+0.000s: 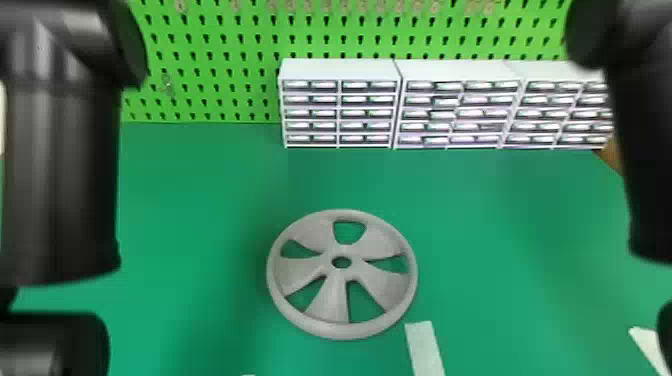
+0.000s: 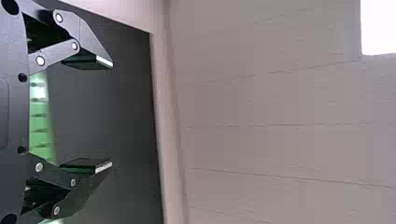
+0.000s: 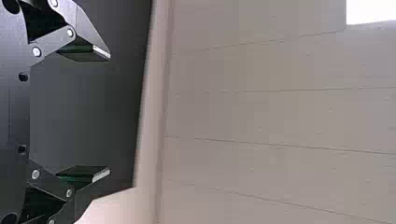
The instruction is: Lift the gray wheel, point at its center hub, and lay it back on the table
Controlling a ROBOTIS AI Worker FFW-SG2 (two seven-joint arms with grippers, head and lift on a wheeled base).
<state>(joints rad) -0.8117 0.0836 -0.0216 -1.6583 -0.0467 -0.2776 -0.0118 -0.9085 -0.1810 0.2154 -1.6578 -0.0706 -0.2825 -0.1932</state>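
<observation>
The gray wheel [image 1: 332,302] lies flat on the green table [image 1: 200,210], in the middle of the head view, with a round hole at its center hub [image 1: 342,251]. Nothing touches the wheel. My left arm [image 1: 60,170] is raised along the left side and my right arm [image 1: 645,150] along the right side, both apart from the wheel. In the left wrist view my left gripper [image 2: 112,114] is open, with nothing between its fingers. My right gripper [image 3: 109,114] likewise stands open and holds nothing in the right wrist view.
White drawer units [image 1: 337,70] line the table's back from center to right, before a green pegboard [image 1: 215,50]. A pale strip [image 1: 425,347] lies just right of the wheel's near edge. Another pale piece [image 1: 650,345] is at the lower right.
</observation>
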